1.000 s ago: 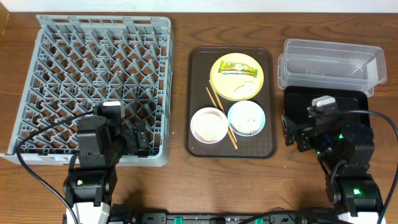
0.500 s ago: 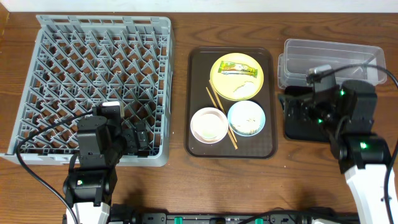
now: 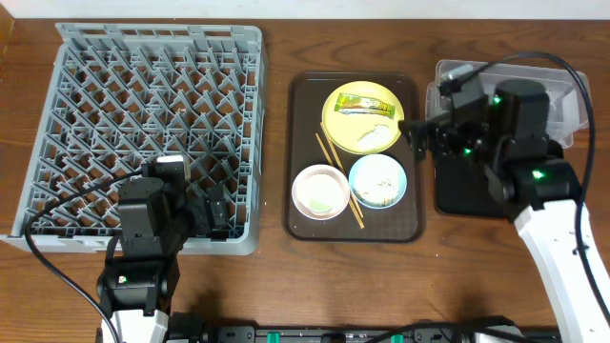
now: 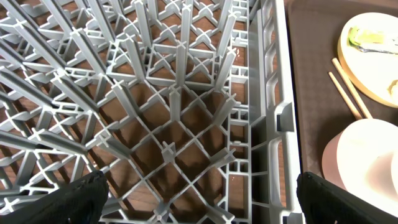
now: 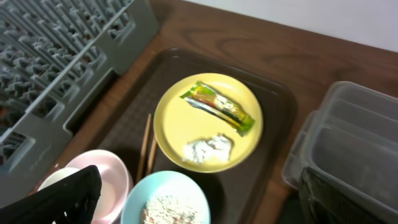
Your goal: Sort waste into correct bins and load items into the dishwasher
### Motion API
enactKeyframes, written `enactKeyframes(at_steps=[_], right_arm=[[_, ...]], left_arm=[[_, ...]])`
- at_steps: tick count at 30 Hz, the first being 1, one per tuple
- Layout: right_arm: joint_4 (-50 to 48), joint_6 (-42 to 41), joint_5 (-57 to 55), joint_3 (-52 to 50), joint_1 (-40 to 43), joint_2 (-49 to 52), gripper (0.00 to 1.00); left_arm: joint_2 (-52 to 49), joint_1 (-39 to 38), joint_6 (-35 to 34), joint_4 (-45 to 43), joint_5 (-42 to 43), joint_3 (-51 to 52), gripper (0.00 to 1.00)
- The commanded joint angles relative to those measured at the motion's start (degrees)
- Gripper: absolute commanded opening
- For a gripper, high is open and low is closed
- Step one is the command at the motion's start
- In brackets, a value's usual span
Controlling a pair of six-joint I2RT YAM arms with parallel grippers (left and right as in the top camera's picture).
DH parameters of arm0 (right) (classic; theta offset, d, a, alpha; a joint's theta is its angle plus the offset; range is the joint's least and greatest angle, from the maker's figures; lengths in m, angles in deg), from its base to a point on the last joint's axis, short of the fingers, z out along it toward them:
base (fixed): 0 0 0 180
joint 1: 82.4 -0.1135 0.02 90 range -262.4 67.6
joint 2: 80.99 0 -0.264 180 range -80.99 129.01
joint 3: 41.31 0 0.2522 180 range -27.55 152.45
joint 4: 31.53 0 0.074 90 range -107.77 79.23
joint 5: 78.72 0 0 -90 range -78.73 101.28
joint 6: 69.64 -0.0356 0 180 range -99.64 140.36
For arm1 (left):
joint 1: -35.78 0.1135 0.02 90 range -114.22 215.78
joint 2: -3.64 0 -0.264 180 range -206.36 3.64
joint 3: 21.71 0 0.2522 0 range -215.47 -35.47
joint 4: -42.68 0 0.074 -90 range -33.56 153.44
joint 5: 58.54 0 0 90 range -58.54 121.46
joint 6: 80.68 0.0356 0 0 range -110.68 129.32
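Note:
On the brown serving tray point(image 3: 297, 143) a round yellow plate point(image 3: 386, 122) carries a yellow-green snack wrapper point(image 3: 365, 105) and a small white crumpled scrap point(image 5: 210, 149). A light blue bowl point(image 3: 378, 181) holds rice-like food scraps point(image 5: 171, 208). Beside it sit a pinkish-white bowl point(image 3: 320, 191) and wooden chopsticks point(image 3: 338, 176). My right gripper point(image 3: 419, 141) hovers open at the tray's right edge, between plate and blue bowl, holding nothing. My left gripper point(image 3: 212, 211) rests open over the near right corner of the grey dishwasher rack point(image 3: 253, 95).
The clear plastic tub point(image 3: 562, 95) stands at the back right, with the shallow black tray point(image 3: 448, 195) in front of it under my right arm. In the left wrist view the rack's pegs point(image 4: 177, 74) fill most of the frame.
My right arm has swung up from over the black tray and leftward to the brown tray's right edge, gripper still open. The left arm has not moved.

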State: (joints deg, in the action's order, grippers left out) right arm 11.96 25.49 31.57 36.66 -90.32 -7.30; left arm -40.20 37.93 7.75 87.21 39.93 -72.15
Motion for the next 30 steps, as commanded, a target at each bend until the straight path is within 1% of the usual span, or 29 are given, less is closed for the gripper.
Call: enactKeyframes(at_steps=[1,5,10,15,20,24,30], right_arm=[[0.1,0.9,0.7,4.0,-2.9,3.5,0.99],[2.3,2.5,0.7,8.8,-5.5,8.0,0.99],[9.6,5.9,-0.5,16.9,-9.0,15.2,0.99],[5.4,5.5,1.2,17.3,-10.9,16.4,0.99],[0.5,3.7,-3.1,17.3,-11.7,16.5,0.99],[-1.0,3.7,-6.9,17.3,-12.1,17.8,0.99],[-2.2,4.7,-6.9,17.3,-12.3,21.9,0.99]], left_arm=[[0.2,-0.2,-0.7,0.1,0.1,-1.4,0.99],[0.2,-0.2,-0.7,0.1,0.1,-1.4,0.99],[0.2,-0.2,-0.7,0.0,-0.1,-1.4,0.99],[0.1,-0.2,-0.7,0.0,-0.2,-1.4,0.99],[0.1,-0.2,-0.7,0.0,-0.2,-1.4,0.99],[0.1,-0.2,-0.7,0.0,-0.1,-1.4,0.99],[0.1,-0.2,-0.7,0.0,-0.1,-1.4,0.99]])
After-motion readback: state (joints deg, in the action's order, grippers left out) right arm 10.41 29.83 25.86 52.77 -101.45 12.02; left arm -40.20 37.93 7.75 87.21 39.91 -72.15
